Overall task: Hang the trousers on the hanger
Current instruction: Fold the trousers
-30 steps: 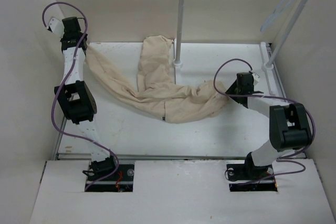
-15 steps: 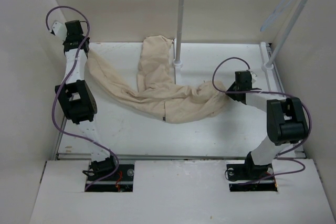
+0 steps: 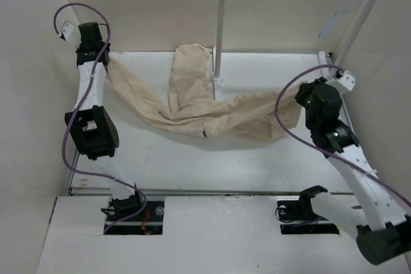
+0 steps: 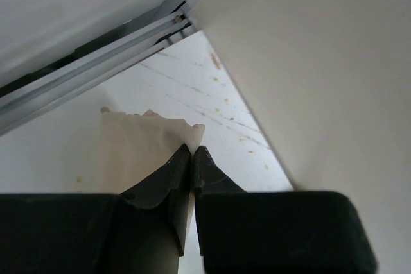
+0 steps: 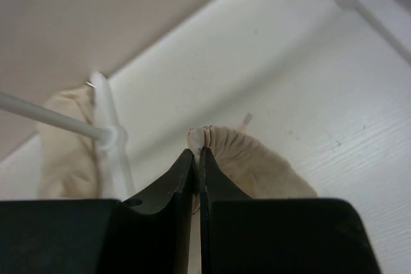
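The beige trousers (image 3: 205, 110) stretch across the table from far left to right, one leg lying up by the centre pole. My left gripper (image 3: 104, 62) is shut on a leg end (image 4: 151, 142) at the far left, raised near the left wall. My right gripper (image 3: 300, 102) is shut on the gathered waistband (image 5: 241, 152) and holds it lifted at the right. The pale bluish hanger (image 3: 347, 1) hangs at the top right by the slanted pole, apart from both grippers.
A white upright pole (image 3: 220, 24) stands at the back centre on a round foot (image 3: 218, 78); it also shows in the right wrist view (image 5: 106, 117). A slanted white pole (image 3: 356, 20) rises at the back right. Walls close in left, back and right.
My right arm has swung up and to the right, lifting and stretching the waistband end. The left gripper stays at the far left, holding the leg end.
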Tool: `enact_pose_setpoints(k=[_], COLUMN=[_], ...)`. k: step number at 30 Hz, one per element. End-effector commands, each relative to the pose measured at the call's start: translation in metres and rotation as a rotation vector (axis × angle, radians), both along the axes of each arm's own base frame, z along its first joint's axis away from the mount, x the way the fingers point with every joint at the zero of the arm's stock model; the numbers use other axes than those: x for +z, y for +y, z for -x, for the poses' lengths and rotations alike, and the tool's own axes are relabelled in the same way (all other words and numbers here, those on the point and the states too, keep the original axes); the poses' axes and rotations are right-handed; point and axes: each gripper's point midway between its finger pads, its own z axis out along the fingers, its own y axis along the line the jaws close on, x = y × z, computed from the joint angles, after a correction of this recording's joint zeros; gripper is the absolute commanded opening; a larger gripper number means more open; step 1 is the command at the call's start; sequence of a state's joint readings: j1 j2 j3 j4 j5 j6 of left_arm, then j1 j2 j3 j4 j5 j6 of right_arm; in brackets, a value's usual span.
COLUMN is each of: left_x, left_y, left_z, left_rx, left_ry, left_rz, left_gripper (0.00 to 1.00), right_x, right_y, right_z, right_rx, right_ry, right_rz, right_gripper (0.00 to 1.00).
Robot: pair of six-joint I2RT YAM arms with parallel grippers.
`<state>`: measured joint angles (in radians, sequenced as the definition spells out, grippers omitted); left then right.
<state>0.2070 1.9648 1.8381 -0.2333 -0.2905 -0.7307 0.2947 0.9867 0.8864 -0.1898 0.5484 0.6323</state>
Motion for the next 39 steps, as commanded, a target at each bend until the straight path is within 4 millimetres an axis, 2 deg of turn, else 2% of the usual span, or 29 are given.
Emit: enact_pose_setpoints(k=[1,4,6,9,11,13,15,17,18,20,24,25,29,32,34,36,39], left_x=[0.147,0.216,0.265,0.327,0.359,0.380,0.391,0.394,0.391,0.363,0.267,0.233,0.146,0.086,0.063,0.051,0.057], left_y=[-0.019,-0.025,-0.024,-0.013,-0.006,0.000,0.005,0.006,0.006,0.009,0.001,-0.002,-0.019,-0.026,-0.027,-0.026,-0.019], left_z=[0.034,0.067,0.097,0.149,0.182,0.208,0.224,0.228,0.224,0.202,0.131,0.111,0.058,0.033,0.027,0.024,0.023], left_rx=[-0.006,0.005,0.022,0.081,0.126,0.169,0.197,0.202,0.196,0.178,0.069,0.040,-0.068,-0.115,-0.117,-0.113,-0.103], left_ry=[-0.297,-0.419,-0.502,-0.617,-0.683,-0.732,-0.760,-0.769,-0.757,-0.689,-0.493,-0.423,-0.247,-0.116,-0.070,-0.049,-0.061], left_rz=[-0.060,-0.083,-0.100,-0.136,-0.162,-0.182,-0.198,-0.204,-0.203,-0.186,-0.111,-0.087,-0.008,0.048,0.060,0.065,0.065], left_gripper=[0.04,0.04,0.04,0.04,0.04,0.05,0.05,0.06,0.06,0.06,0.06,0.06,0.06,0.06,0.06,0.06,0.06], right_x=[0.090,0.170,0.226,0.290,0.316,0.329,0.334,0.336,0.336,0.331,0.318,0.315,0.298,0.281,0.268,0.256,0.246], right_y=[-0.031,-0.041,-0.052,-0.065,-0.066,-0.061,-0.049,-0.030,-0.024,-0.011,0.018,0.018,0.016,0.017,0.023,0.030,0.044], right_z=[0.044,0.089,0.123,0.170,0.188,0.191,0.188,0.181,0.179,0.169,0.149,0.144,0.132,0.117,0.105,0.090,0.059], right_rx=[-0.107,-0.097,-0.095,-0.044,0.016,0.081,0.145,0.229,0.245,0.250,0.225,0.195,0.121,0.086,0.087,0.092,0.133], right_ry=[-0.154,-0.301,-0.405,-0.545,-0.599,-0.613,-0.607,-0.592,-0.585,-0.554,-0.505,-0.496,-0.474,-0.454,-0.436,-0.416,-0.403], right_rz=[0.058,0.063,0.068,0.032,-0.010,-0.042,-0.067,-0.089,-0.093,-0.068,0.055,0.085,0.140,0.174,0.189,0.190,0.159], right_gripper=[0.06,0.05,0.05,0.05,0.05,0.05,0.04,0.04,0.04,0.04,0.05,0.05,0.06,0.06,0.06,0.06,0.05])
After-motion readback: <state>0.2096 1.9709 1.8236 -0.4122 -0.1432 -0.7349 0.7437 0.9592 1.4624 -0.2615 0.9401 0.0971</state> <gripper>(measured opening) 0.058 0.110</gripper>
